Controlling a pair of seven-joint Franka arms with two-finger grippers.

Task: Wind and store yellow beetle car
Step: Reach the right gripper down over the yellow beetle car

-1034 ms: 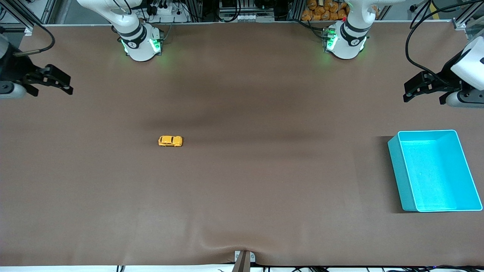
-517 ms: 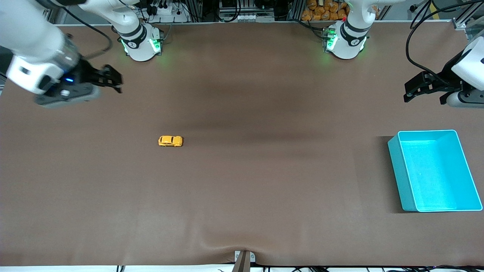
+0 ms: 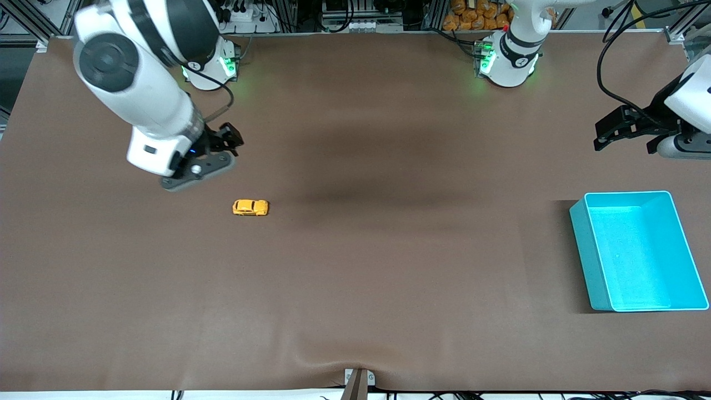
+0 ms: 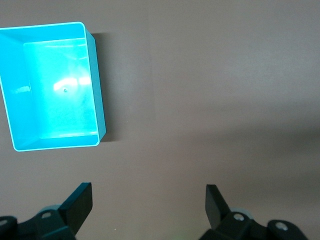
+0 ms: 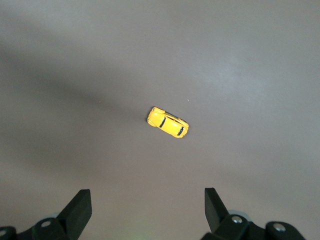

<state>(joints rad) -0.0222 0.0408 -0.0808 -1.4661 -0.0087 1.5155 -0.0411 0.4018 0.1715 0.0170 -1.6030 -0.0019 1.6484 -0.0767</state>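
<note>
Car [image 3: 250, 208] on its wheels on the brown table [image 3: 355, 266], toward the right arm's end, well apart from the teal bin [image 3: 639, 250] at the left arm's end. Lying lengthwise along the table, nose or tail toward the bin; too small to tell which. Nothing touching it. Right gripper [image 3: 225, 141] up in the air over bare table near the car, not yet above it; fingers spread wide and empty, car [image 5: 168, 122] plain in the right wrist view between and ahead of the two fingertips [image 5: 80, 205]. Left gripper [image 3: 625, 133] waiting over bare table beside the bin, fingers wide too, nothing in them; bin [image 4: 52, 85] empty in its wrist view. Judging by looks: a tiny, light, rigid toy, with a glossy rounded shell, so likely slick under the pads and prone to squirting out if pinched on the curved roof or at the ends. Best hold probably across the flat flanks, at the doors between the wheel arches, pads low and square to the sides, wheels left free to turn. Free-rolling wheels mean a nudge from one finger may send it off, so both fingers should close evenly. Winding presumably means pressing it down and dragging it backward along the table; firm grip needed, yet not so hard as to tip so small a body. Storing not yet begun.
</note>
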